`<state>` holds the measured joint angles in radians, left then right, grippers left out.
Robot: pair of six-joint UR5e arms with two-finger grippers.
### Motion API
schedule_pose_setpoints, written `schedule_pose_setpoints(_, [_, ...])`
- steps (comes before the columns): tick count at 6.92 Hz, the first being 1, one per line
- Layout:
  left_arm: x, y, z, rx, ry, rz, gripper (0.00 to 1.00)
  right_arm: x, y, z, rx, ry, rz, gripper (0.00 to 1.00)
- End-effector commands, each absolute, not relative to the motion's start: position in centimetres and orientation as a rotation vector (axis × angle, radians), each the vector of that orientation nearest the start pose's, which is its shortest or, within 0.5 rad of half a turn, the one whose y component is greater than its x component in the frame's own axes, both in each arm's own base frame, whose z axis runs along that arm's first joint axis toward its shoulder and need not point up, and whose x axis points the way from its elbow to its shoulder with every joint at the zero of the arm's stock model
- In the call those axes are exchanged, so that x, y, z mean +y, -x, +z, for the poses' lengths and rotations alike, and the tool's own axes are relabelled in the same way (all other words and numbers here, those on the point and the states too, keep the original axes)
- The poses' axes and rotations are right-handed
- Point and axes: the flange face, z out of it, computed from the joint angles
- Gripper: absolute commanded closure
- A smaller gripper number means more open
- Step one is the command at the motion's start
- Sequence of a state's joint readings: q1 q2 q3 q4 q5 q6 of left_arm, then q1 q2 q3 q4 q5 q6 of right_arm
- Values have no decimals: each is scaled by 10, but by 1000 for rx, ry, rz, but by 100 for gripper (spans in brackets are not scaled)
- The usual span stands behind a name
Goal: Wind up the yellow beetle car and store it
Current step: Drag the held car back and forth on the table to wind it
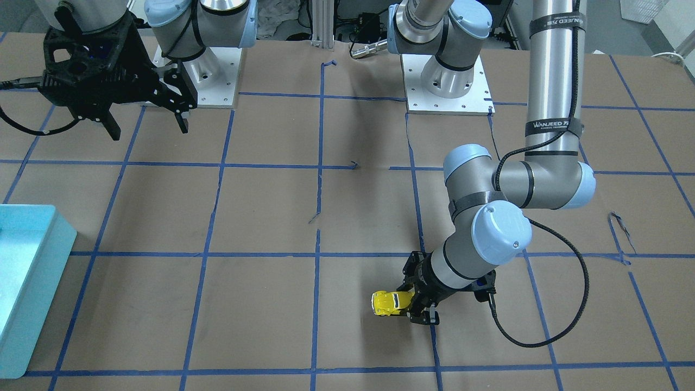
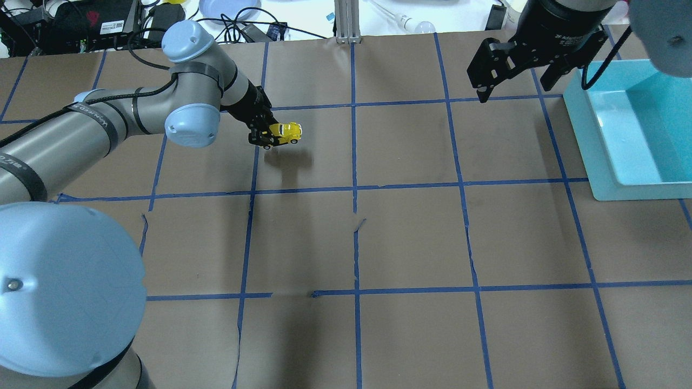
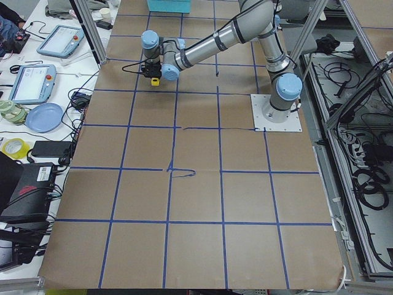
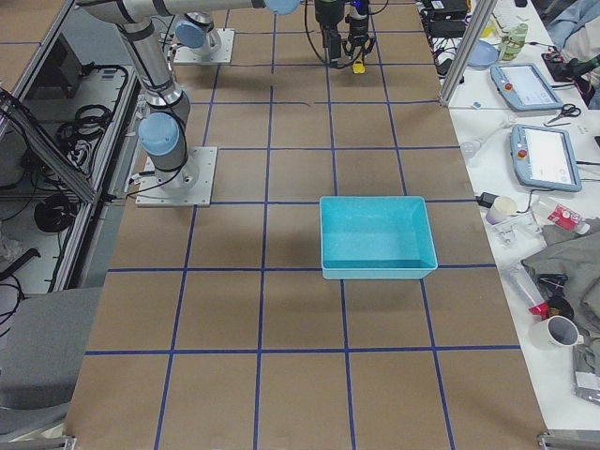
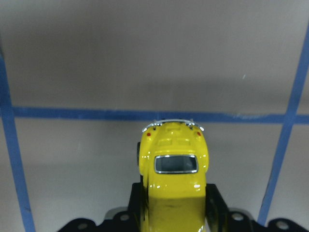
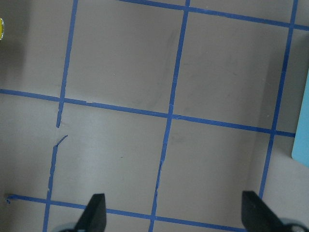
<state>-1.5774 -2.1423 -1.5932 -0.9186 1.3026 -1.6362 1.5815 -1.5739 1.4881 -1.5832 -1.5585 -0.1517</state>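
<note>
The yellow beetle car (image 2: 285, 130) is clamped in my left gripper (image 2: 264, 136), which is shut on one end of it. The car hangs a little above the brown table and casts a shadow below it. In the left wrist view the car (image 5: 174, 164) points away from the camera, with a black finger (image 5: 216, 203) on each side. It also shows in the front view (image 1: 390, 302) beside the left gripper (image 1: 417, 305). My right gripper (image 2: 514, 82) is open and empty, high above the table near the teal bin (image 2: 600, 146); its fingertips (image 6: 94, 215) stand wide apart.
The teal bin (image 1: 32, 282) stands on the table at my right side, also in the right side view (image 4: 375, 272). The table surface is brown paper with a blue tape grid (image 2: 354, 189). Cables and gear lie beyond the far edge (image 2: 238, 21).
</note>
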Motion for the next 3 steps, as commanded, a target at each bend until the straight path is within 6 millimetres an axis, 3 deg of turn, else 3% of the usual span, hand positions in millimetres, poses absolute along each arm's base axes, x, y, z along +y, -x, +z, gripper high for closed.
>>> schedule_pose_setpoints(1, [-655,169,200,2305,2404,332,100,-497,-140,532,3122,253,-155,0])
schedule_pose_setpoints(3, [-660,163,189,2294,2360,264,100,-497,-140,532,3122,253,-157,0])
